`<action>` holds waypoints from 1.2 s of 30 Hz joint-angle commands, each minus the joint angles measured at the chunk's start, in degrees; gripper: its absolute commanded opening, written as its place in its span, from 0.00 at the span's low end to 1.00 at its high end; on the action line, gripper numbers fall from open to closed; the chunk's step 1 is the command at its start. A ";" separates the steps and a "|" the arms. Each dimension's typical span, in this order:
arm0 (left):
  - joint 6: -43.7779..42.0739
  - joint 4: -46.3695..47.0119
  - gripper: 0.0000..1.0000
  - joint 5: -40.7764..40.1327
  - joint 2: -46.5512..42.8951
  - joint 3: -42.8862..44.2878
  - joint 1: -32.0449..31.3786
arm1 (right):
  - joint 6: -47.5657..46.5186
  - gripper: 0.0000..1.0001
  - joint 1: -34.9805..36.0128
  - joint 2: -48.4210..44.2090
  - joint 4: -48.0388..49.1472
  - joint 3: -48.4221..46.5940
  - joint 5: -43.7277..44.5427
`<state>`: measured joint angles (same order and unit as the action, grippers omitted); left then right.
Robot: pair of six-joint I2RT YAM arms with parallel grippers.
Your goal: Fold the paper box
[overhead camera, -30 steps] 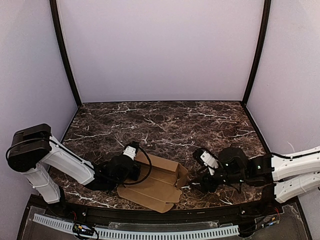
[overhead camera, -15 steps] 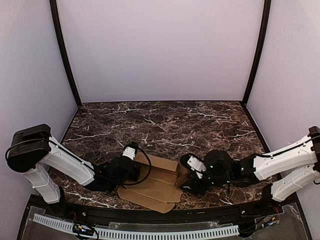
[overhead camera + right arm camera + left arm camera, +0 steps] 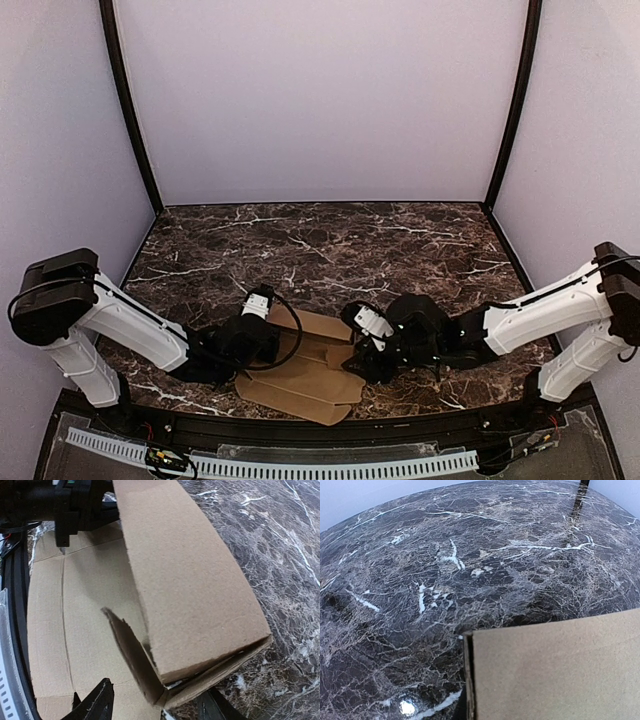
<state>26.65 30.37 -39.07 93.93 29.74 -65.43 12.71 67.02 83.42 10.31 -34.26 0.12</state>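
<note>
A dark, white-veined marble table (image 3: 400, 240) sits inside pale lilac walls (image 3: 320, 100). At the table's 6 o'clock, just inside the near edge, lies the paper box (image 3: 300, 385). It shows 1 flat brown sheet nearest, with a long panel folded up and over along its far side into a shallow, half-formed sleeve. At the box's 9 o'clock the left gripper (image 3: 268, 340) has its jaws together, seemingly pinched on the panel's end, though cardboard hides its fingers. At 3 o'clock the right gripper (image 3: 360, 358) has its jaws apart, its 2 fingers (image 3: 100, 702) straddling the open end without clamping it. The cardboard looks light, thin and springy: stiff across panels, weak at creases, easily dented. It is probably best held by pinching a flap edge near a score line, not the hollow middle.
</note>
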 commanded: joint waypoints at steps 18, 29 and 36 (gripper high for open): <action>21.83 -26.89 0.01 -7.13 -0.09 8.78 -4.26 | 12.02 0.49 5.23 9.60 5.95 -6.52 29.18; 30.97 -37.15 0.01 -7.88 1.06 13.38 -5.38 | 11.65 0.42 5.32 13.17 14.22 -5.82 34.88; 33.75 -40.92 0.01 -7.92 1.02 15.96 -5.69 | 12.25 0.33 5.32 15.33 17.42 -5.17 36.78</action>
<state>57.28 -5.43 -46.50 94.74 43.59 -70.41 24.38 71.99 97.38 23.59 -39.75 33.89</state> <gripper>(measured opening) 0.023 0.350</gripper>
